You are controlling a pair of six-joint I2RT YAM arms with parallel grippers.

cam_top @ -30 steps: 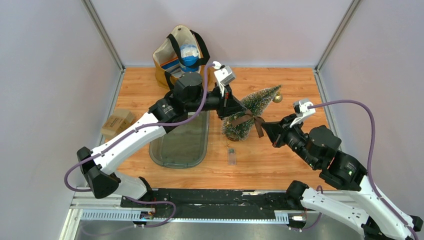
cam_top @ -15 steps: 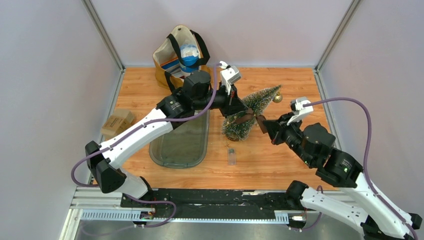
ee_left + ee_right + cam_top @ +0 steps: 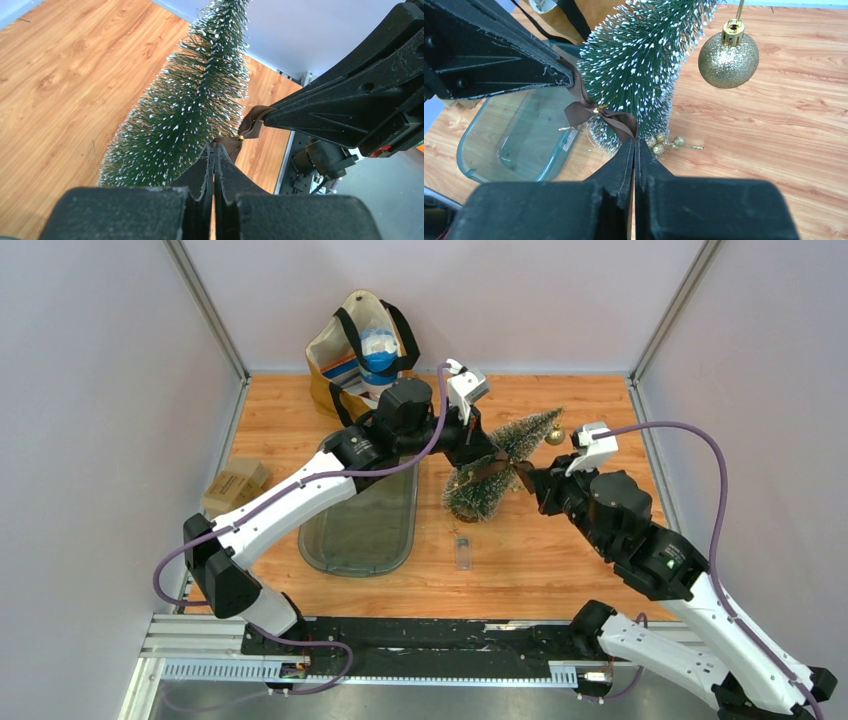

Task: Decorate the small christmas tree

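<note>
The left end effector (image 3: 214, 150) and right end effector (image 3: 634, 145) each clamp the brown ribbon (image 3: 583, 109) against the small christmas tree (image 3: 644, 55), its ends hidden between closed fingers.

A robotics lab cell: grey panel walls (image 3: 90, 390) on aluminium posts (image 3: 205, 305) box a wood-grain tabletop (image 3: 520, 560) (mounting rail (image 3: 400, 635) along its edge).

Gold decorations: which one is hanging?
The glitter ball, dangling from its string beside the tree; the small berry sprig is stuck in the tree's branches.

The tree (image 3: 644, 60) is white-flecked green, ribbon (image 3: 614, 120) brown, bauble (image 3: 728, 60) gold.
</note>
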